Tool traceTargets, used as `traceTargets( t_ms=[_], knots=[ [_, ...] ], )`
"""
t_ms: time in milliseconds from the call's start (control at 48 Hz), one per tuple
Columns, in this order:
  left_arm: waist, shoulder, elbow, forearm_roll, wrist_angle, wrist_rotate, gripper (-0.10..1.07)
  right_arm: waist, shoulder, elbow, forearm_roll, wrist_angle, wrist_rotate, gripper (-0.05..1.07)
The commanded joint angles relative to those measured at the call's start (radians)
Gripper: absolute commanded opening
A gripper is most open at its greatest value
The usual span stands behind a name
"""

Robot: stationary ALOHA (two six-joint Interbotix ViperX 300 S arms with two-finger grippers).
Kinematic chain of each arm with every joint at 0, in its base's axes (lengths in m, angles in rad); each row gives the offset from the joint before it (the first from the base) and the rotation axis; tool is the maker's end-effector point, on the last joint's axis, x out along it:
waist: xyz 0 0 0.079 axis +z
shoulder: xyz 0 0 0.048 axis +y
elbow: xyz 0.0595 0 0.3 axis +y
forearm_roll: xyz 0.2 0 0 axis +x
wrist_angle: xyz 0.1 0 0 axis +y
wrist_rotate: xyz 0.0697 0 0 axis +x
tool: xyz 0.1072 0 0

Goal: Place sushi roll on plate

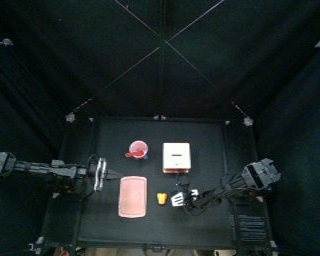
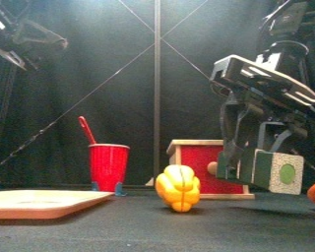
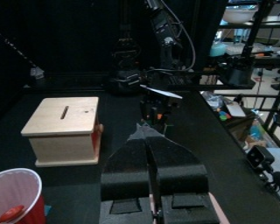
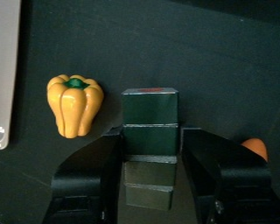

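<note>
The right tool (image 4: 152,166) holds a dark green block with a white end face, the sushi roll (image 4: 150,122), clamped between its two jaws, which stand fairly wide because the block fills the gap between them. In the front view the roll (image 2: 278,171) hangs clear of the table (image 2: 121,231), its pale end with a green dot facing forward, so the grip looks taken across the block's flat sides, likely because those give the jaws a square, steady seat. Just beside the right tool, toward the plate, lies a yellow toy pepper (image 4: 74,104) on its side; it sits between the tool and the plate (image 4: 3,70), so I judge the carry has to pass over or around it. The plate, a flat pale-pink tray, lies further on past the pepper, with nothing seen on it; from above it (image 1: 131,196) runs lengthwise along the table's front half. On the tool's other side an orange thing (image 4: 257,147) peeks out, too hidden to name. Behind the tool stand a white box (image 2: 200,165) with red sides and a red cup (image 2: 107,165) with a red stick in it, both well apart from the plate. The left tool (image 3: 152,166) rests at the table's left edge with its jaws together, holding nothing, presumably parked out of the way. The roll is lifted but not yet placed.
</note>
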Motion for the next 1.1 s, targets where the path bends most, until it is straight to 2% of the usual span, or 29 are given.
traceTargets(
  t_ms=[0,250,479,750,1083],
  knots=[
    [0.005,0.006,-0.014,0.0,-0.005,0.002,-0.01,-0.005,-0.038,-0.018,-0.008,0.002,0.003,0.5],
    [0.005,0.0,-0.012,0.0,-0.005,0.002,-0.01,-0.029,-0.061,-0.08,-0.057,0.0,0.009,0.5],
    [0.006,-0.012,-0.005,0.0,-0.005,0.002,-0.01,-0.055,-0.041,-0.186,-0.072,0.002,0.02,0.5],
    [0.038,-0.043,0.017,-0.002,-0.005,0.0,-0.01,-0.08,0.064,-0.345,-0.196,-0.021,0.025,0.5],
    [0.071,-0.061,0.025,-0.011,0.029,-0.002,-0.01,-0.109,0.218,-0.523,-0.196,-0.037,0.028,0.5]
  ],
)
